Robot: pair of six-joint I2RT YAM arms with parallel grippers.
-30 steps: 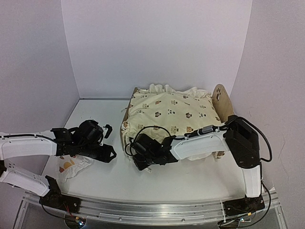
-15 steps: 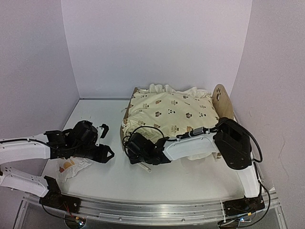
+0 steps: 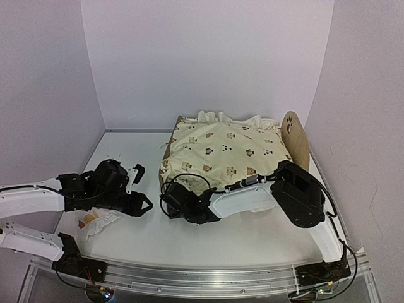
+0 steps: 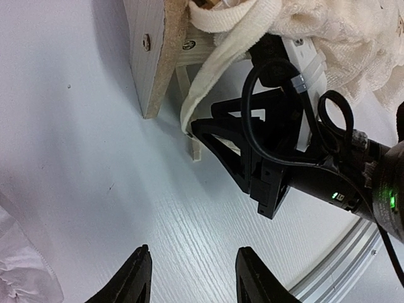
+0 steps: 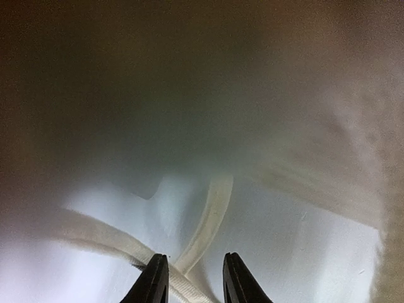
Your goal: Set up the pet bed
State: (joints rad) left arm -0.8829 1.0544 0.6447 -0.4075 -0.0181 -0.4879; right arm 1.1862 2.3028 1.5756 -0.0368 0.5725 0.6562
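The pet bed point(image 3: 294, 134) stands at the centre right, its arched headboard with a paw cutout at the far right. The cream animal-print cushion point(image 3: 224, 148) covers it. My right gripper point(image 3: 166, 201) reaches to the bed's near-left corner. In the right wrist view it point(image 5: 192, 281) is open, with a cream tie point(image 5: 211, 214) lying between the fingertips. My left gripper point(image 3: 146, 203) is open and empty over the table, just left of the right gripper. In the left wrist view it point(image 4: 192, 278) faces the wooden bed leg point(image 4: 158, 57), a hanging tie point(image 4: 214, 69) and the right gripper point(image 4: 265, 158).
The small white pillow with orange prints point(image 3: 95, 219) lies on the table under my left arm, also at the lower left of the left wrist view point(image 4: 19, 278). White walls enclose the table on three sides. A metal rail point(image 3: 189, 274) runs along the near edge.
My right gripper has moved left and closer to the bed's near-left corner, with its forearm dropping lower. My left gripper has barely moved.
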